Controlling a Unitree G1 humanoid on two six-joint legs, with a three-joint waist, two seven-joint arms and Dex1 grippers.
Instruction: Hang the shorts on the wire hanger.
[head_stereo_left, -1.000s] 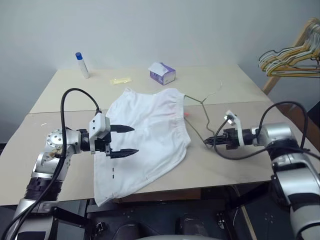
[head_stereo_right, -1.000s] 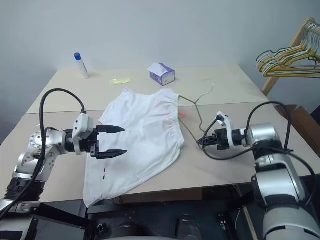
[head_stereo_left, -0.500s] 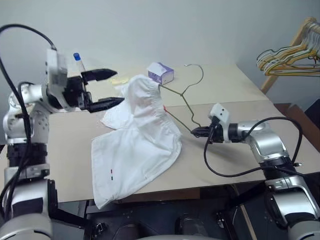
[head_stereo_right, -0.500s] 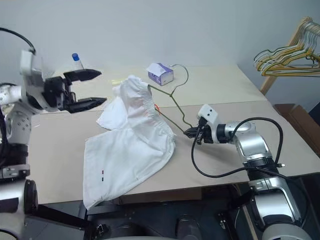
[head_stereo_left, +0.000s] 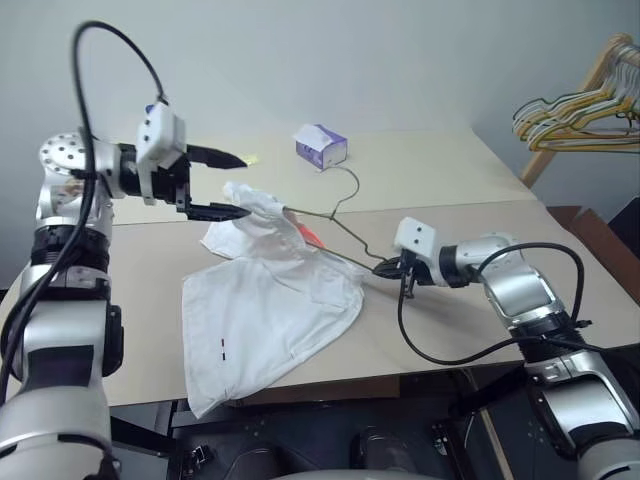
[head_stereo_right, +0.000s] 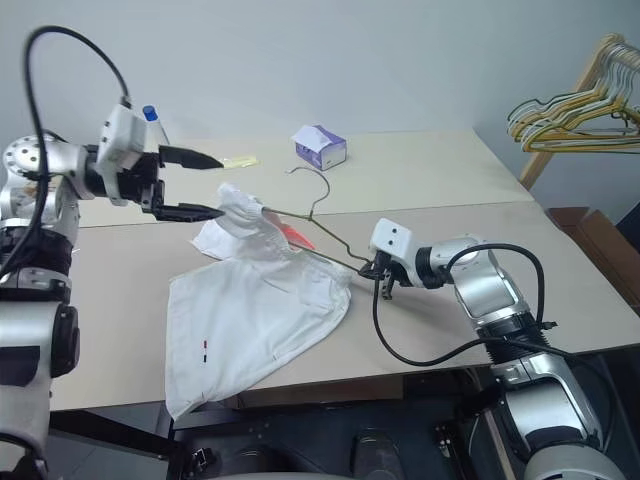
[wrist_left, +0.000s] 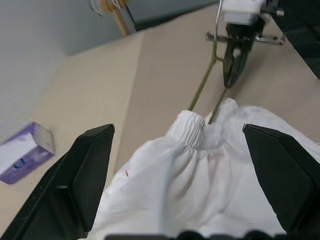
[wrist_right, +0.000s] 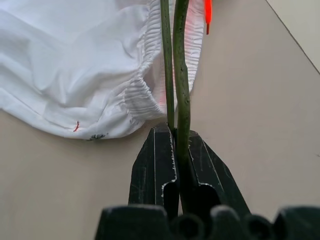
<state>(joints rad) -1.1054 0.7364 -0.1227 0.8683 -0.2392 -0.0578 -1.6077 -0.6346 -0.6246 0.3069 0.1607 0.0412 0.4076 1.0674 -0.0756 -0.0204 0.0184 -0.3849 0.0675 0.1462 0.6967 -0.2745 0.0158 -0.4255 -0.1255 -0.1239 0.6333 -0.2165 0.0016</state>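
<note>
White shorts (head_stereo_left: 270, 300) mid-frame on bench (head_stereo_left: 440, 170), soft, floppy; waistband already threaded on thin wire hanger (head_stereo_left: 335, 215). Right hand (head_stereo_left: 385, 268) pinching hanger's corner. Left hand (head_stereo_left: 228, 185) spread wide at bunched waistband. I'd grab elastic there, stiffest bit.

My surface (head_stereo_left: 440, 170) is pale beige, with a seam running nine to three. The white shorts (head_stereo_left: 265, 325) lie toward six, one hem past the edge. A purple tissue box (head_stereo_left: 322, 146) and a blue-capped bottle (head_stereo_right: 152, 120) stand toward twelve and eleven.
</note>
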